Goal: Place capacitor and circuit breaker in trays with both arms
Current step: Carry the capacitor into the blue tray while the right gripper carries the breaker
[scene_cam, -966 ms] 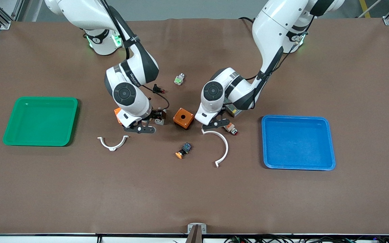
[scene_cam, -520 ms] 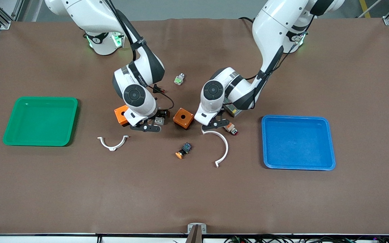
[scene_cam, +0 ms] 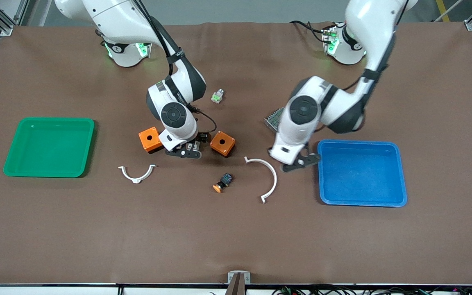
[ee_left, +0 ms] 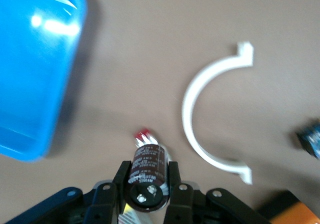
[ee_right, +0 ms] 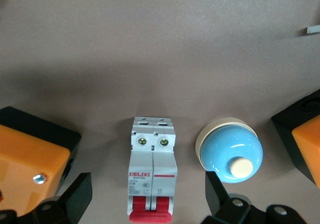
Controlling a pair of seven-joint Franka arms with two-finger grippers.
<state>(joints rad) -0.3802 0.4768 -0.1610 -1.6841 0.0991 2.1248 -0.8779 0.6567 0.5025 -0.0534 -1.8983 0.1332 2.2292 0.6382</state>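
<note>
The circuit breaker (ee_right: 152, 176), a white-grey block with red levers, lies on the mat between two orange boxes (scene_cam: 150, 139) (scene_cam: 222, 143). My right gripper (scene_cam: 183, 152) is low over it, open, with one finger on each side (ee_right: 149, 196). The breaker is hidden under the gripper in the front view. My left gripper (scene_cam: 300, 162) is shut on the capacitor (ee_left: 147, 166), a dark cylinder with a silvery end. It holds it over the mat just beside the blue tray (scene_cam: 361, 200). The tray's edge also shows in the left wrist view (ee_left: 30, 69).
A green tray (scene_cam: 49, 172) lies at the right arm's end. Two white arc clips (scene_cam: 137, 173) (scene_cam: 269, 177), an orange-capped button (scene_cam: 222, 182), a green-white connector (scene_cam: 217, 96) and a mesh-topped metal box (scene_cam: 274, 118) lie on the mat. A blue domed button (ee_right: 230, 151) sits beside the breaker.
My left arm has risen and swung toward the blue tray with the capacitor. My right gripper has come down lower between the two orange boxes, over the breaker.
</note>
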